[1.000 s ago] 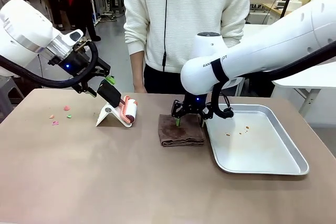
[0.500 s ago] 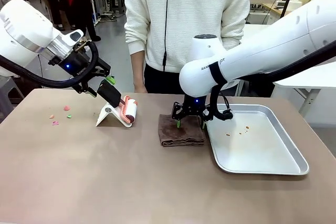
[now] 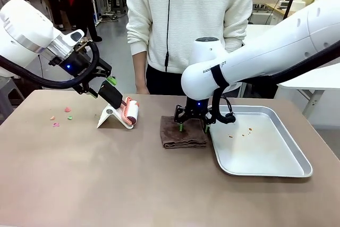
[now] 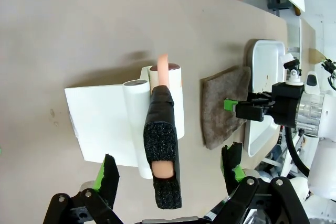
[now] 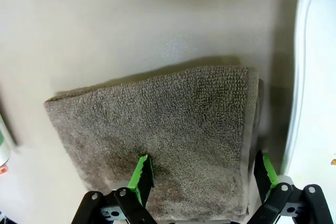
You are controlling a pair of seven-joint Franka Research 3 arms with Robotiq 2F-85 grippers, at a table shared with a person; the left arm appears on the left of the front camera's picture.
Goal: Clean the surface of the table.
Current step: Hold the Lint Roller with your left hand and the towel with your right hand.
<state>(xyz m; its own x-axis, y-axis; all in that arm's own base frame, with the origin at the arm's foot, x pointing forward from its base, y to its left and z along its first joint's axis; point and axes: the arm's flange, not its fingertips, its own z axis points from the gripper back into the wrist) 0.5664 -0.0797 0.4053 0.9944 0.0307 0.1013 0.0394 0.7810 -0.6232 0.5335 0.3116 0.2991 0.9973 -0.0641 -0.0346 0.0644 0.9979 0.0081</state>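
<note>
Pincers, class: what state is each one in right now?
Left pincer: open, straddling the lint roller handle.
Right pincer: open, over the brown towel.

The left arm (image 3: 26,30) comes in from the left side, and the left wrist (image 3: 71,59) tilts down toward the middle, so the left end effector (image 3: 103,87) points obliquely downward. Its jaws stand wide apart, green pads (image 4: 107,174) facing each other, gripping nothing. The right arm (image 3: 276,46) reaches across from the right side, with the right wrist (image 3: 204,73) turned straight down. The right end effector (image 3: 193,125) hangs vertical and low, its jaws likewise spread wide, its fingertips (image 5: 142,174) well apart.
</note>
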